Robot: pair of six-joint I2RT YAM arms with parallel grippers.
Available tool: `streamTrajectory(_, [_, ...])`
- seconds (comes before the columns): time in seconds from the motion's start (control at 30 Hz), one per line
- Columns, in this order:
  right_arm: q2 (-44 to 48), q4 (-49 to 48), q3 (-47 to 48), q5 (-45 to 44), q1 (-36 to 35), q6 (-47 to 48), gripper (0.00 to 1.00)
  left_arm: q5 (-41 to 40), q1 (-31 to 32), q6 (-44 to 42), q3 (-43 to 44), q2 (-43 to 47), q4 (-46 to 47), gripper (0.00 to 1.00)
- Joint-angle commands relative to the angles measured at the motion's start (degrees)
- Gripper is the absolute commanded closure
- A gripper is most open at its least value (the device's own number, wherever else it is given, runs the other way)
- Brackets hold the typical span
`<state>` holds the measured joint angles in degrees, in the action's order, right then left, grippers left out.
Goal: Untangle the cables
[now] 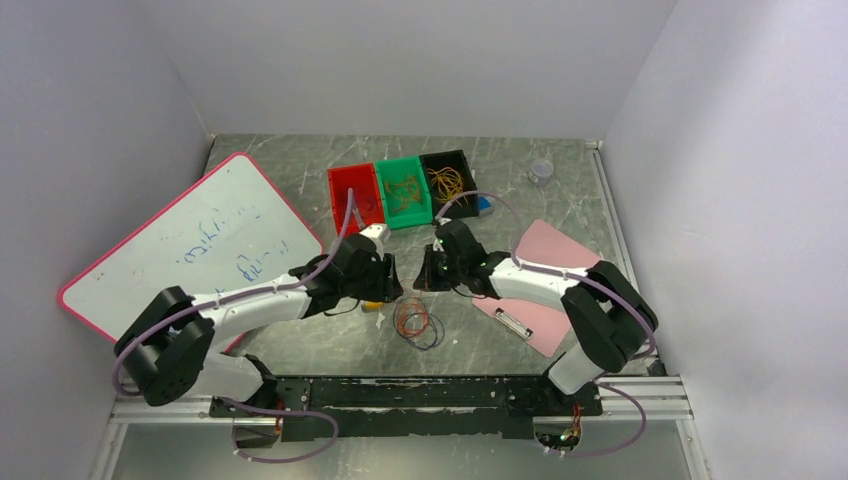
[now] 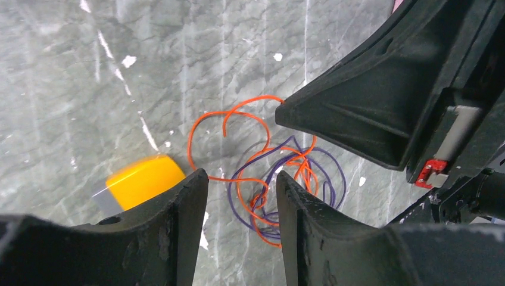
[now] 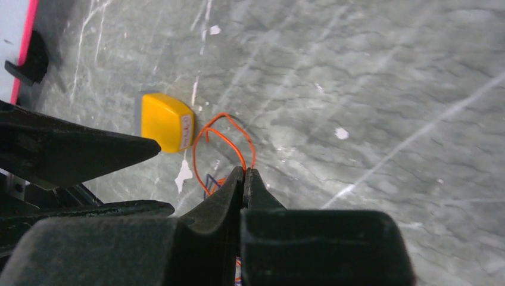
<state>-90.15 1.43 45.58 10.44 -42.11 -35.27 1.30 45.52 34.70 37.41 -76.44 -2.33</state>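
Near the front edge of the table (image 1: 300,350), about midway between the two arms, sits the cables (image 2: 262,190) pile: a small loose tangle of orange and purple loops lying on the grey marbled top. Just to its left there's a little yellow block (image 1: 372,305), close to the wires, though I can't tell if it's touching them.

The left gripper (image 2: 241,182) hangs right over the tangle with its jaws partway apart. The wires show in the gap between the fingers but nothing's gripped. The right gripper (image 3: 245,173) comes in from the other side with its jaws pressed together, and one orange loop runs straight into the tips, so it looks pinched on that strand. The two grippers are nose to nose, very near each other.

Further back, a pink-edged whiteboard (image 1: 190,245) with blue scribbles lies at the left edge and a pink clipboard (image 1: 550,265) toward the right edge.

At the far edge, three bins stand in a row, side by side:
- red bin (image 1: 352,172) – partly behind the left arm's hose, can't tell what's in it
- green bin (image 1: 400,163) – a clump of orange-brown wires (image 1: 405,192)
- black bin (image 1: 447,156) – yellowish wire loops (image 1: 447,182)

A small blue thing (image 1: 484,205) sits just beside the black bin, and a little grey round pot (image 1: 541,170) stands toward the far right corner.
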Motion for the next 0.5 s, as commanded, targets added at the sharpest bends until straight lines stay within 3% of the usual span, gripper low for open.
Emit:
streamTrajectory(0.0, [3.24, -5.24, -3.71, -0.51, 2.64, -5.14, 1.0, 2.12, 2.15, -0.69, 2.5, -3.02, 5.47, 0.49])
streamTrajectory(0.47, [7.05, -6.01, -7.14, 0.8, 5.0, -6.1, 1.0, -0.4, 7.71, -0.68, 4.51, -12.89, 6.23, 0.54])
